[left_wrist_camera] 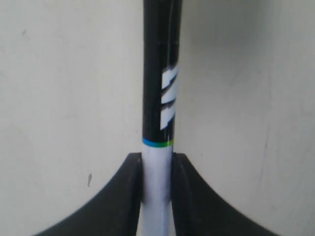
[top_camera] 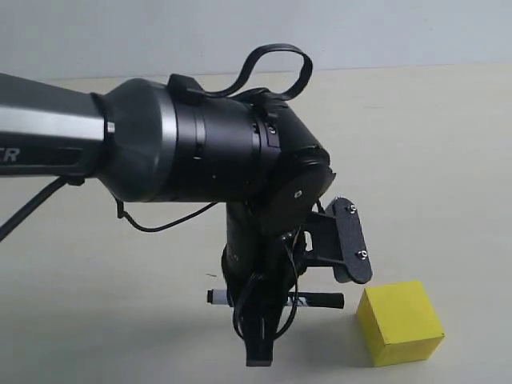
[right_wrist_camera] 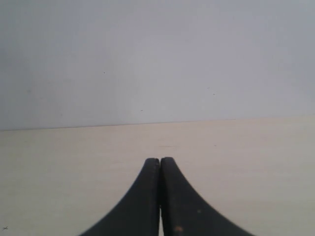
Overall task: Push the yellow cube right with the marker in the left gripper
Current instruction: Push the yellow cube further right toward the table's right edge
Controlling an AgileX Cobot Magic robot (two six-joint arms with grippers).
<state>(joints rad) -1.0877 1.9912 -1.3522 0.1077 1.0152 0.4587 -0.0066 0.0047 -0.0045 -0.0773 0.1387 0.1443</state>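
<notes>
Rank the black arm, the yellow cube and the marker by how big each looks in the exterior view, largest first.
1. black arm: by far the largest, though it probably sits closest to the camera.
2. yellow cube.
3. marker: thin, and partly hidden behind the arm.

The marker point(left_wrist_camera: 157, 73) looks glossy smooth plastic, the yellow cube point(top_camera: 400, 324) and table point(top_camera: 448, 160) matt.

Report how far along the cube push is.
Done: the marker is clamped in the left pincer and held roughly level. In hand: its black end points at the yellow cube, and the exterior view shows a small gap between them. Left: make contact and push the cube right.
</notes>
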